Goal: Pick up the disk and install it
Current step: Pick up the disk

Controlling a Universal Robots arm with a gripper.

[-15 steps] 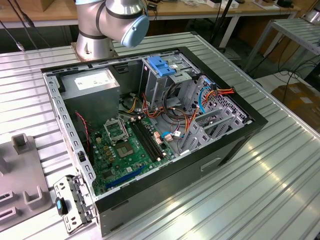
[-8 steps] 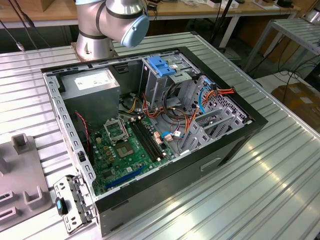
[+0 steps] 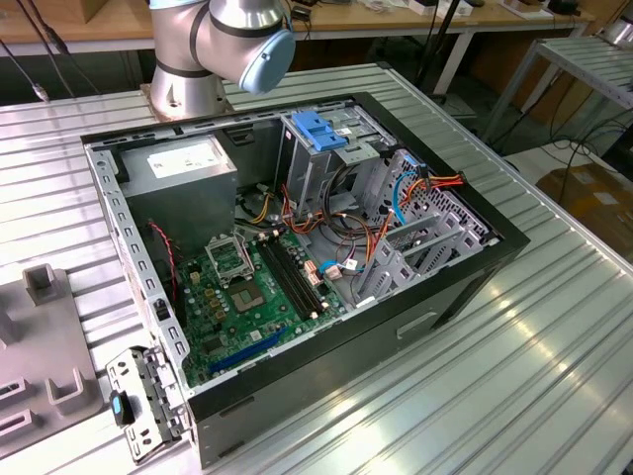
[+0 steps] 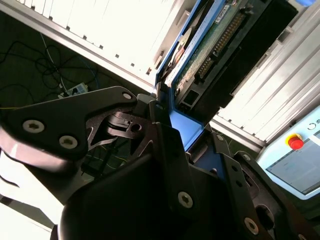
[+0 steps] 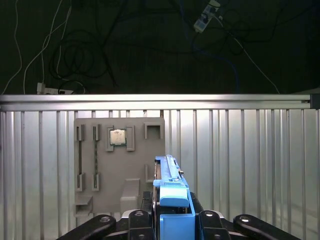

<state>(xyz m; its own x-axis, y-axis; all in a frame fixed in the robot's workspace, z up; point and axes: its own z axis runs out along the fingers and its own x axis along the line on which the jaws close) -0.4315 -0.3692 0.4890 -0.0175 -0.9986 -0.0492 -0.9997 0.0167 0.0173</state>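
While the gripper (image 5: pixel 173 226) is clamped on the disk (image 5: pixel 169 172) by its blue frame, in the first wrist view the disk juts edge-on, long axis running straight out from the fingers toward the table (image 5: pixel 250 165) and grey fixture (image 5: pixel 120 167) beyond.

On the table (image 3: pixel 534 396) sits the case (image 3: pixel 415 322), the arm (image 3: pixel 198 59) behind it; motherboard (image 3: pixel 247 297) inside, cage (image 3: pixel 316 163) at the back. The gripper (image 5: pixel 174 222) pinches the disk (image 5: pixel 172 190) on edge, a tray (image 5: pixel 90 150) with a chip (image 5: pixel 117 136) nearby.
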